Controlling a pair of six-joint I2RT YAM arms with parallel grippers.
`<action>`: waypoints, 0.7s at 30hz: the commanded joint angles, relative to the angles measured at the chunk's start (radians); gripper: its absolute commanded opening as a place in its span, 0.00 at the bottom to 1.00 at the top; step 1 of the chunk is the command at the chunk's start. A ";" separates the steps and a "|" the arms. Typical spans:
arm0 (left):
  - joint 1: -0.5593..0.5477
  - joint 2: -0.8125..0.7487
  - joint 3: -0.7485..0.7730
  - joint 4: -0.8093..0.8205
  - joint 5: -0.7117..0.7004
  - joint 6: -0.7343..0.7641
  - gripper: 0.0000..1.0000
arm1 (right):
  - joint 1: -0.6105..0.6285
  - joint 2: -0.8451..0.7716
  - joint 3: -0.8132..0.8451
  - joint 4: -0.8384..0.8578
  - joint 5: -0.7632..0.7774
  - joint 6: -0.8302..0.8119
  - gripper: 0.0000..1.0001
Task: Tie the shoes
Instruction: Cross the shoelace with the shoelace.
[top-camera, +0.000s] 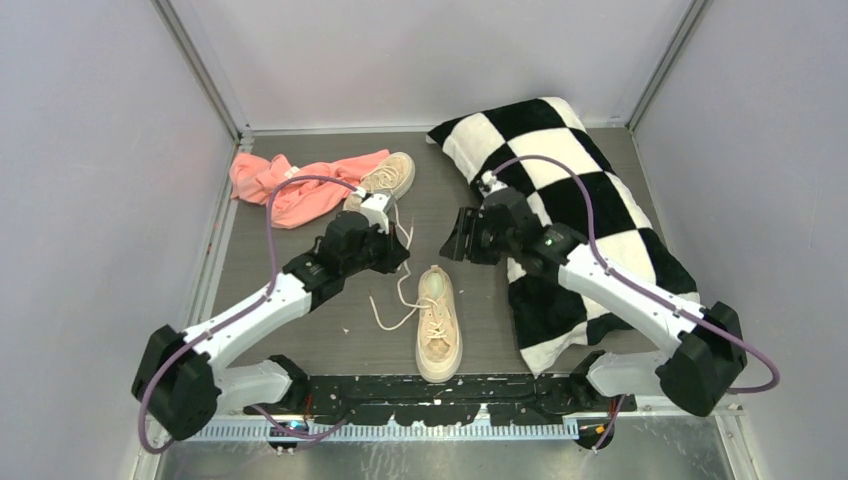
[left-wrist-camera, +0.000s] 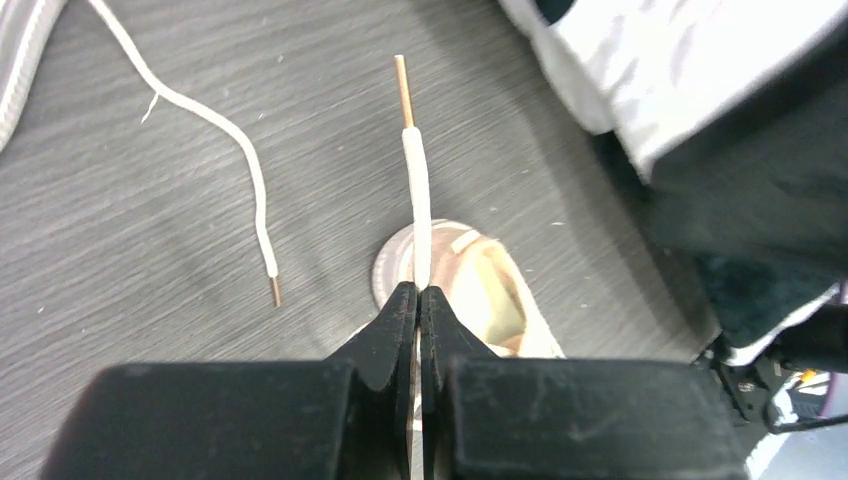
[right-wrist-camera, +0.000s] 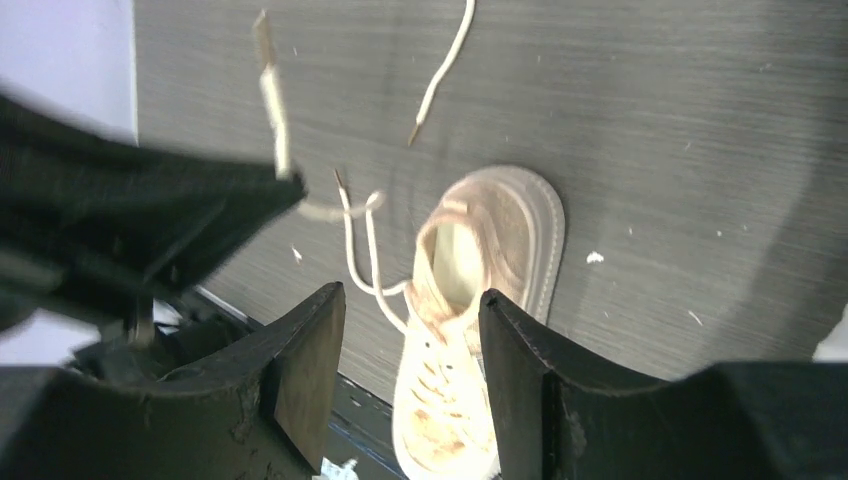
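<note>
1. my left end effector (left-wrist-camera: 418, 295) is clenched on a lace (left-wrist-camera: 414, 170) of the near shoe (top-camera: 438, 325). the lace's tip sticks out past the fingertips.
2. from the top view, that lace rises from the shoe's eyelets up to the left end effector, which hangs above the worktop (top-camera: 330, 335) just left of the shoe's heel end.
3. my right end effector (right-wrist-camera: 412, 300) is released, with its jaws standing apart and nothing between them. in its wrist view i see the near shoe's opening through the gap, lower down.
4. the near shoe stands upright on its sole in the middle of the worktop, toe toward the arm bases, heel toward the back wall.
5. its other lace (top-camera: 385, 318) lies loose on the worktop to the shoe's left, curving away, with nothing touching its tip.
6. the far shoe (top-camera: 385, 178) lies at the back, touching the right end of a pink cloth (top-camera: 300, 190).
7. a checkered pillow (top-camera: 575, 195) covers the right side of the worktop, with my right arm reaching over it.
</note>
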 joint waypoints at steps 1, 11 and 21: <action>0.020 0.094 0.062 0.029 -0.025 0.003 0.00 | 0.155 -0.085 -0.074 0.043 0.237 -0.099 0.57; 0.127 0.207 -0.027 0.133 0.110 -0.143 0.01 | 0.463 0.121 -0.087 0.312 0.381 -0.214 0.52; 0.146 0.245 0.062 -0.081 0.050 -0.142 0.01 | 0.600 0.419 0.025 0.432 0.461 -0.305 0.56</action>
